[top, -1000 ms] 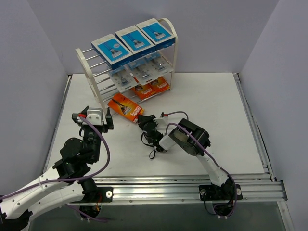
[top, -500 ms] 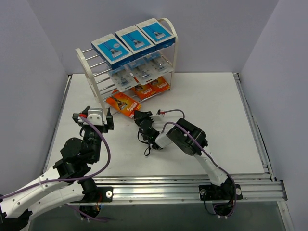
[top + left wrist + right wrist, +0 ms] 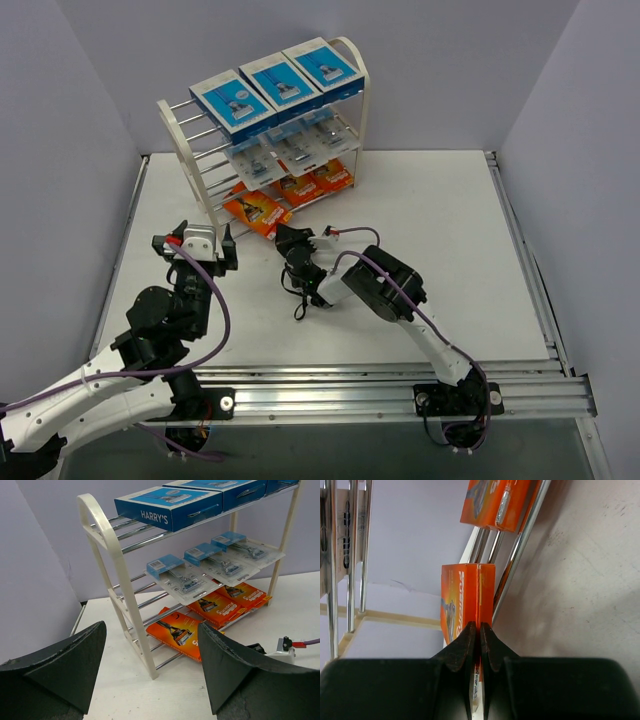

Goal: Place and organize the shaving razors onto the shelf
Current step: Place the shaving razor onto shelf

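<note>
Closer to the shelf point(image 3: 185, 150) than a second ago, the orange pack point(image 3: 257, 213) now reaches the bottom rods just ahead of my right gripper point(image 3: 287, 243), jaws pinched on its near edge; my left gripper point(image 3: 197, 245) idles, jaws apart. It looks light, stiff and glossy, so I judge that thin seam the right hold; only HARRY'S on the blue box point(image 3: 170, 505) reads.

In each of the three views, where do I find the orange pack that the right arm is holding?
Top external: orange pack at centre-left, at the foot of the shelf.
Left wrist: lower centre, at the shelf's lowest tier.
Right wrist: centre, pinched between the fingers.
Shared landmark: the shelf's chrome rods.
</note>
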Robot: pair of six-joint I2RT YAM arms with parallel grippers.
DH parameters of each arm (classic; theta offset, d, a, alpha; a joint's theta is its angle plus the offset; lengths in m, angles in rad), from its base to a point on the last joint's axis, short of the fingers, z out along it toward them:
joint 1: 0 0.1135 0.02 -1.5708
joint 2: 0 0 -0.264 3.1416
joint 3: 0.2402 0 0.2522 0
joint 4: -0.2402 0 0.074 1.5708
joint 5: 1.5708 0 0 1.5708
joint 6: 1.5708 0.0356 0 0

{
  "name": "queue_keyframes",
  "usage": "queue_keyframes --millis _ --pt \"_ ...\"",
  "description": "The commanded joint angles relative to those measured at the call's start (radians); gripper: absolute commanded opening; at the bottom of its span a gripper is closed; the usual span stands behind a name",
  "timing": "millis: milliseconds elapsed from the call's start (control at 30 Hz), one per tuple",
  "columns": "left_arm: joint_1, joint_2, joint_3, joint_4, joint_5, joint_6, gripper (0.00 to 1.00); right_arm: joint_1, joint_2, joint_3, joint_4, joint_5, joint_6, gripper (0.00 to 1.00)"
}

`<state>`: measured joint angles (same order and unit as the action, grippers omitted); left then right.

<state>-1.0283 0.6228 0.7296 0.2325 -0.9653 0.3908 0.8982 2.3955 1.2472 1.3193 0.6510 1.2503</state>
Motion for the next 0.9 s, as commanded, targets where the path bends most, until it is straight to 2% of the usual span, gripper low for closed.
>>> queue_keyframes --millis 0,867 --pt "-0.009 0.003 0.002 0.039 -0.001 0.01 0.82 0.007 0.013 0.046 0.555 0.087 0.001 0.0" --pt "-0.01 0.015 -0.001 0.034 0.011 -0.009 0.82 0.013 0.068 0.164 0.479 0.199 -0.003 0.0"
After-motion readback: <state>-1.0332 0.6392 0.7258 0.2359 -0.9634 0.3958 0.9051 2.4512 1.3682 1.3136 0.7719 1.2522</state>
